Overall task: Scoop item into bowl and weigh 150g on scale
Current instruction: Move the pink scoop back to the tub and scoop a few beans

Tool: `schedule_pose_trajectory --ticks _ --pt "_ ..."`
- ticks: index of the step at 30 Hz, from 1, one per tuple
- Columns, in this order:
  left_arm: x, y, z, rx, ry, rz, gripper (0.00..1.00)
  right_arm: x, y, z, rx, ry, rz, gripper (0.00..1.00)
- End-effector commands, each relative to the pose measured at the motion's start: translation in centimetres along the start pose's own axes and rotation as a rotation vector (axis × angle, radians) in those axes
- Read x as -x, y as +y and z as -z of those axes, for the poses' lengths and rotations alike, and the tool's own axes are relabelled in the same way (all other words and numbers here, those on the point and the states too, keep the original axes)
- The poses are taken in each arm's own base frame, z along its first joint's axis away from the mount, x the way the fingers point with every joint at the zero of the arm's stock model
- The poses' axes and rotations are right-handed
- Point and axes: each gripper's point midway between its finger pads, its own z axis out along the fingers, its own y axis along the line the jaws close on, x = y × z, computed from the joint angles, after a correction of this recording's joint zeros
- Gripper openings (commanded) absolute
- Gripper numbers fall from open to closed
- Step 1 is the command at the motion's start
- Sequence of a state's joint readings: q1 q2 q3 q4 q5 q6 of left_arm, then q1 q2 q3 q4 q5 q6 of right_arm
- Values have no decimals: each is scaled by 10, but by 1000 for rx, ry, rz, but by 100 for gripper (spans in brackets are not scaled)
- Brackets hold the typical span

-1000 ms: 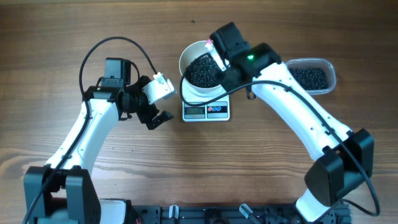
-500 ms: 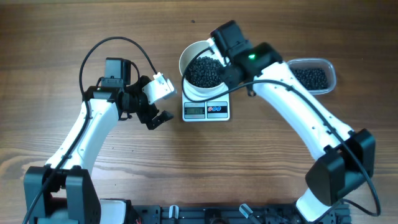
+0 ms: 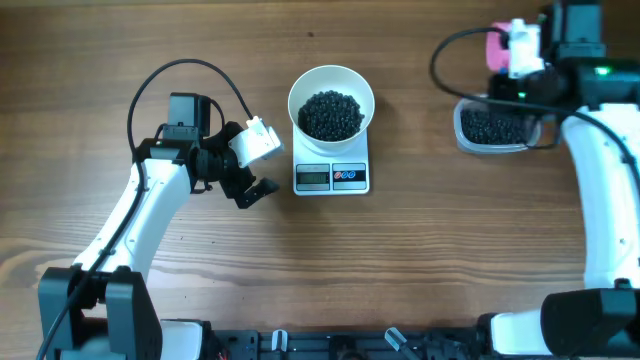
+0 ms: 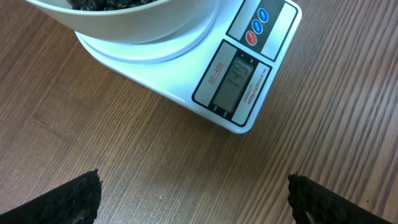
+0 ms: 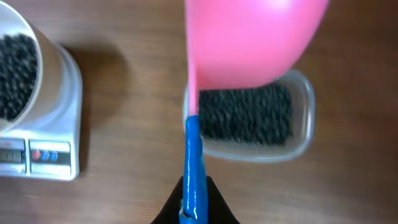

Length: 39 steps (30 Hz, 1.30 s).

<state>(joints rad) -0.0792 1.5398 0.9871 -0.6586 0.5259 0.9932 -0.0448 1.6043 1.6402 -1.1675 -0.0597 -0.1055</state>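
**Filled bowl on the scale, scoop held over the tub**

The white bowl [image 3: 296, 95] sits on the platform of the scale [image 3: 332, 178], near the middle of the desk [image 3: 420, 270]. It carries a dark heap of beads [image 3: 331, 114]. The scale's grey display [image 4: 233, 79] and its red and blue buttons [image 4: 250, 37] lie along the edge nearest the robot. The digits are too faint to read with certainty.

The left end effector [image 3: 262, 164] hovers just left of the scale. Its fingers [image 4: 78, 199] are spread wide apart with nothing between them. Its wrist camera looks down on the scale's display edge and the bowl's lower wall.

The right end effector [image 5: 196, 208] is at the far right of the desk, well apart from the scale. It is clamped tight on the blue handle of a pink scoop [image 5: 249, 43]. The scoop's head hangs above a clear plastic tub [image 3: 461, 130] that holds more of the beads. The head is blurred, so I cannot tell whether it carries any.
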Motion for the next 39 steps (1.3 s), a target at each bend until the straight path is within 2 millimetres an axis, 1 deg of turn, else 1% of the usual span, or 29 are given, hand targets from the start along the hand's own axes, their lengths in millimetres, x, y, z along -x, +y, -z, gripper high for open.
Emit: schedule_pose_trajectory --ticks 1,2,4,9,12,14,22,25,28,32,35,37,39 --pt "-2 -3 -3 -23 -10 3 100 -12 -21 0 36 30 -35 4" --pt "-2 -3 -3 -23 -10 3 100 -18 -29 -4 34 57 -40 4" --pt "-2 -3 -3 -23 -10 3 100 -31 -36 -16 39 120 -31 4" --pt "-2 -3 -3 -23 -10 3 100 -45 -39 -50 60 241 -18 4" --pt "-2 -3 -3 -23 -10 3 100 -55 -45 -72 47 319 -23 4" --pt "-2 -3 -3 -23 -10 3 99 -62 -47 -79 38 357 -23 4" --pt "-2 -3 -3 -23 -10 3 100 -86 -54 -106 20 494 -23 4" --pt "-2 -3 -3 -23 -10 3 100 -91 -55 -117 23 522 -24 4" --pt "-2 -3 -3 -22 -10 2 100 -98 -54 -129 34 561 -27 4" --pt "-2 -3 -3 -23 -10 3 100 -103 -50 -138 48 589 -33 4" --pt "-2 -3 -3 -22 -10 2 100 -102 -39 -141 100 586 -38 4" --pt "-2 -3 -3 -23 -10 3 100 -101 -27 -139 171 579 -32 4" --pt "-2 -3 -3 -23 -10 3 100 -102 -22 -138 202 582 -33 4"
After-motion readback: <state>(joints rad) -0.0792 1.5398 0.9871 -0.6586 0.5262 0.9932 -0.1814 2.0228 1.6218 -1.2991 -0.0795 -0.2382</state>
